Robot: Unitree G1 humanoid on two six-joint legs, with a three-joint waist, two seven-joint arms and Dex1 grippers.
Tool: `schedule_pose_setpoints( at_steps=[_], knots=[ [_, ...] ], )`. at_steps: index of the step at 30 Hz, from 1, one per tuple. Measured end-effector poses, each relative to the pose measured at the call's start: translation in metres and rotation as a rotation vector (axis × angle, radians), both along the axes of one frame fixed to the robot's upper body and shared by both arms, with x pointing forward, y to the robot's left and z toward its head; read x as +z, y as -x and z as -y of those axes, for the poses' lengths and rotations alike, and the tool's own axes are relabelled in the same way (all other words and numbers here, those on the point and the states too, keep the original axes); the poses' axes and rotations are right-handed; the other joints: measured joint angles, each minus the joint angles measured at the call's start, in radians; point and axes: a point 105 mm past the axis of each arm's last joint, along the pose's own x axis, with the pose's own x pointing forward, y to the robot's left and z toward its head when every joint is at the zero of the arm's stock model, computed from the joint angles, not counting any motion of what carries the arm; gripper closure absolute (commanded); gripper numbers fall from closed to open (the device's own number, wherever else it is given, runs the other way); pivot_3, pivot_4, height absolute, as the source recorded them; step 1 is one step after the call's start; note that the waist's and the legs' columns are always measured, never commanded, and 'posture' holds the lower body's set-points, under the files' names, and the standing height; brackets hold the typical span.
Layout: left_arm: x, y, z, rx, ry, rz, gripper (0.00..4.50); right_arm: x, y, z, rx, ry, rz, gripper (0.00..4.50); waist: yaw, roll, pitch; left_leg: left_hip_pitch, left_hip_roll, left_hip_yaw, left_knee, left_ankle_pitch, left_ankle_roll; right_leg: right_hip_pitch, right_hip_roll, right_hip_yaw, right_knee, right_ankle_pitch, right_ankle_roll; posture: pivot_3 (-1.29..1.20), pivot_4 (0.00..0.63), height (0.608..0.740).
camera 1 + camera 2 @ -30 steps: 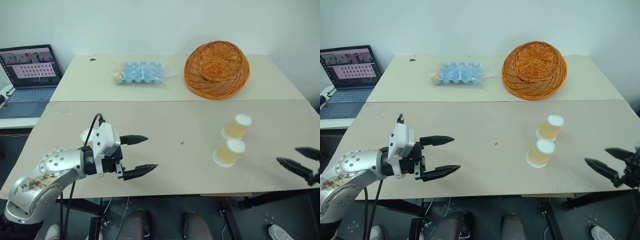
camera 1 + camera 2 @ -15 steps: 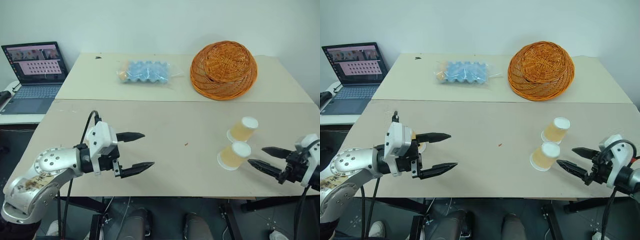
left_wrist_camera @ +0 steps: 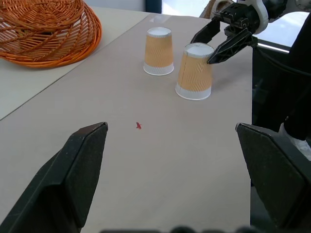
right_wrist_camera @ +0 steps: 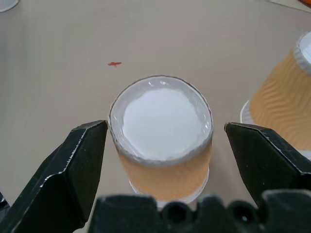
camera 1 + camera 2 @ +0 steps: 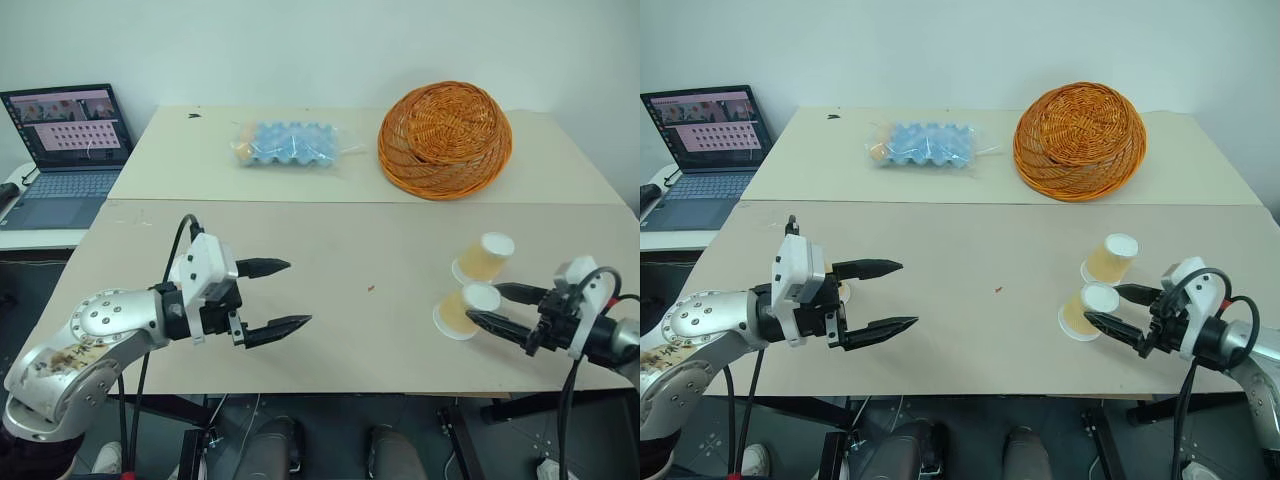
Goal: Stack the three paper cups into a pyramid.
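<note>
Cups on the beige counter (image 5: 380, 340) in the head views: two paper cups stand upside down, wide rim on the surface, toward 4 o'clock of the scene. The nearer cup (image 5: 462, 310) sits at roughly 7 o'clock of the farther cup (image 5: 482, 258), the two close together but apart. A third cup (image 5: 843, 292) is mostly hidden behind the left gripper, with just a sliver of it visible.

Right gripper (image 5: 497, 308) reaches in from 3 o'clock with its two black fingers spread wide, one on either side of the nearer cup; the wrist view shows a gap between each finger and the cup wall, so nothing is pinched. The upturned white base of that cup faces the wrist camera.

Left gripper (image 5: 280, 297) hovers above the counter at about 8 o'clock of the scene, fingers likewise spread and empty, pointing toward the cups.

Further items: an orange wicker basket (image 5: 445, 138) at 1 o'clock, a blue egg tray in clear wrap (image 5: 290, 144) at 12 o'clock, an open laptop (image 5: 62, 150) at 10 o'clock, and a small red speck (image 5: 370, 289) near the counter's middle.
</note>
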Motion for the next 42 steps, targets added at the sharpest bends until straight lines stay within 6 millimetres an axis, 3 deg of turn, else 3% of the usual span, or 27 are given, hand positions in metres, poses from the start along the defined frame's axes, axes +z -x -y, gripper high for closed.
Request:
schedule_pose_setpoints(
  at_steps=[7, 13, 20, 24, 27, 33, 36, 38, 42],
  knots=[
    [0.001, -0.001, 0.0, 0.013, -0.006, 0.0, 0.0, 0.0, -0.007, -0.007, 0.015, -0.009, 0.006, 0.01, 0.001, 0.0, 0.0, 0.0, -0.001, 0.0, 0.0, 0.0, 0.0, 0.0, 0.0, 0.0, 0.0, 0.001, 0.002, 0.0, 0.15, 0.726],
    [0.0, -0.001, -0.002, 0.019, -0.007, -0.004, 0.0, -0.002, -0.011, -0.009, 0.01, -0.006, 0.004, 1.71, 0.001, 0.0, 0.0, 0.0, 0.0, 0.0, 0.0, 0.0, 0.0, 0.0, 0.0, 0.0, 0.0, 0.001, 0.002, 0.0, 0.15, 0.726],
    [-0.002, -0.001, -0.003, 0.021, -0.006, -0.012, 0.0, 0.0, -0.014, -0.01, 0.011, 0.004, 0.013, 1.76, 0.0, 0.0, 0.0, 0.0, 0.0, 0.0, 0.0, 0.0, 0.0, 0.0, 0.0, 0.0, 0.0, 0.001, 0.001, 0.0, 0.15, 0.726],
    [-0.003, 0.0, -0.004, 0.02, -0.008, -0.019, 0.0, 0.012, -0.022, -0.018, 0.024, 0.006, 0.059, 1.76, -0.003, 0.0, 0.0, 0.0, 0.0, 0.0, 0.0, 0.0, 0.0, 0.0, 0.0, 0.0, 0.0, 0.001, 0.002, 0.0, 0.15, 0.726],
    [-0.003, 0.0, -0.003, 0.018, -0.008, -0.018, 0.0, 0.035, -0.03, -0.041, 0.1, 0.006, 0.137, 1.76, -0.013, 0.0, 0.0, 0.0, 0.0, 0.0, 0.0, 0.001, -0.001, 0.0, 0.0, 0.0, 0.001, 0.001, 0.002, 0.0, 0.15, 0.726],
    [-0.004, 0.001, -0.003, 0.011, -0.011, -0.022, 0.0, 0.08, -0.048, -0.113, 0.338, -0.026, 0.283, 1.76, -0.015, -0.002, 0.001, -0.001, 0.0, 0.0, -0.001, 0.001, -0.002, -0.002, 0.001, -0.001, 0.0, 0.002, 0.001, 0.0, 0.15, 0.726],
    [-0.005, 0.001, -0.004, 0.008, -0.014, -0.022, 0.0, 0.078, -0.056, -0.151, 0.466, -0.045, 0.259, 1.76, -0.015, -0.003, 0.002, -0.001, 0.0, -0.001, -0.001, 0.001, -0.001, -0.002, 0.001, -0.002, 0.0, 0.004, 0.005, 0.0, 0.15, 0.726],
    [-0.005, 0.001, -0.004, 0.01, -0.014, -0.024, 0.0, 0.066, -0.06, -0.171, 0.538, -0.049, 0.213, 1.76, -0.011, -0.003, 0.002, -0.001, -0.001, -0.002, 0.0, 0.002, -0.002, -0.002, 0.001, -0.003, 0.0, 0.004, 0.005, 0.0, 0.15, 0.726],
    [-0.005, 0.001, -0.005, 0.014, -0.013, -0.024, 0.0, 0.041, -0.07, -0.187, 0.584, -0.046, 0.129, 1.76, -0.011, -0.004, 0.002, -0.003, -0.003, -0.002, 0.0, 0.004, -0.007, -0.003, 0.0, -0.004, 0.0, 0.004, 0.005, 0.0, 0.15, 0.726]
  ],
)
